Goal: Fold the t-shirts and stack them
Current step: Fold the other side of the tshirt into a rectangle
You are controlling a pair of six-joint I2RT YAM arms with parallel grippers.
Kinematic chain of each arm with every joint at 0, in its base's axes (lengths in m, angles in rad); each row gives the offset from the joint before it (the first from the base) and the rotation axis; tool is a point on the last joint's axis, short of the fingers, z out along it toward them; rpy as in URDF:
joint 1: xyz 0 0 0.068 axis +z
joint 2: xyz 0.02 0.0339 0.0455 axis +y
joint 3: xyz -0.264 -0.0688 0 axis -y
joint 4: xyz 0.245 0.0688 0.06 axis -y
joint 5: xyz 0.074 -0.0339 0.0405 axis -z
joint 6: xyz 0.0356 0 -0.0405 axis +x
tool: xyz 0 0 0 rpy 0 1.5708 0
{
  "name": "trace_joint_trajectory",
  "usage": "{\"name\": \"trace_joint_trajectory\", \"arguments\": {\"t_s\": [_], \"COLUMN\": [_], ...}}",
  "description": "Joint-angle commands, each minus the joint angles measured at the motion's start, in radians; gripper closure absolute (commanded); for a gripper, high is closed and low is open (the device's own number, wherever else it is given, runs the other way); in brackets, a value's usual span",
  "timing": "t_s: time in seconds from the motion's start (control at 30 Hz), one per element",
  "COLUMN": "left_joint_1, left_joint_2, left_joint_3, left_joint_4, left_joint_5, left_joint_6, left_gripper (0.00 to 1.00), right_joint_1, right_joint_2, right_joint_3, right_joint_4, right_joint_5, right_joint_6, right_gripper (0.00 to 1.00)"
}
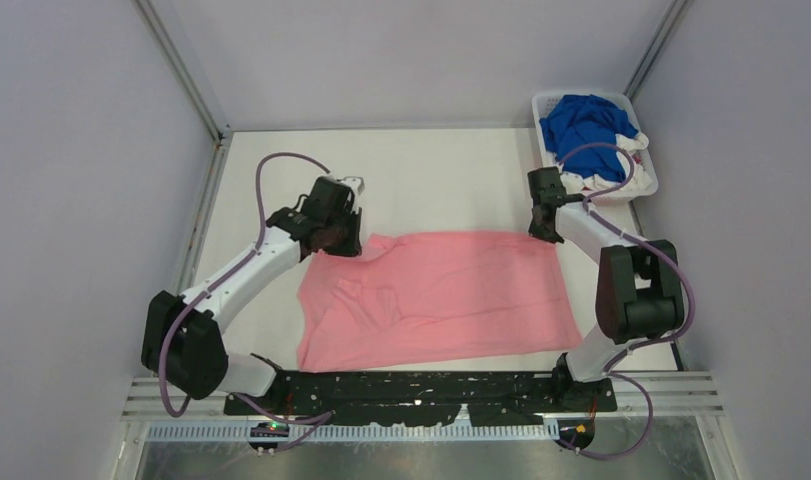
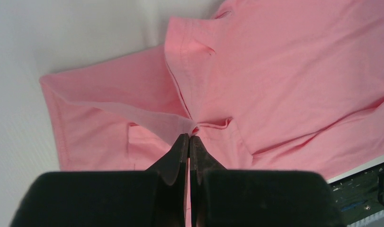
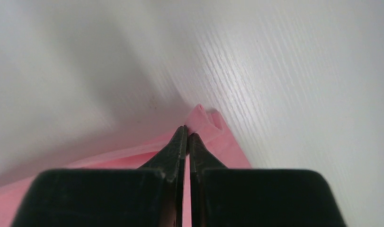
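pink t-shirt (image 1: pixel 436 300): soft, light, limp cloth. judged to sag and crease wherever unsupported; not fragile, though a thin pinch may slip. best taken at hems and corners, two points at once, drawn taut. it lies spread at the centre of the table (image 1: pixel 431 170). left gripper (image 2: pixel 189 137) is closed on a fold at the far left corner (by the sleeve). right gripper (image 3: pixel 187 130) is clamped on the far right corner. plain pink, wrinkled towards the left. blue t-shirt (image 1: pixel 581 120) sits in the basket (image 1: pixel 649 178), far right.
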Motion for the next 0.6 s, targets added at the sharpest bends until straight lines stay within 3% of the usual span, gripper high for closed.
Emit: {"name": "trace_joint_trajectory", "arguments": {"t_s": [0.0,0.57], "left_joint_1": [-0.038,-0.118], "left_joint_2": [-0.104,-0.444], "left_joint_3": [-0.063,-0.303], "left_joint_4": [0.021,-0.075], "left_joint_5": [-0.039,-0.19], "left_joint_6": [-0.01,-0.126], "left_gripper": [1.0,1.0], "right_joint_1": [0.012,0.012], "right_joint_2": [-0.117,-0.408], "right_joint_3": [-0.074,-0.279], "right_joint_4": [0.031,-0.038], "right_joint_5": [0.006,0.024], "right_joint_6": [-0.022,-0.019], "right_gripper": [0.95,0.95]}}
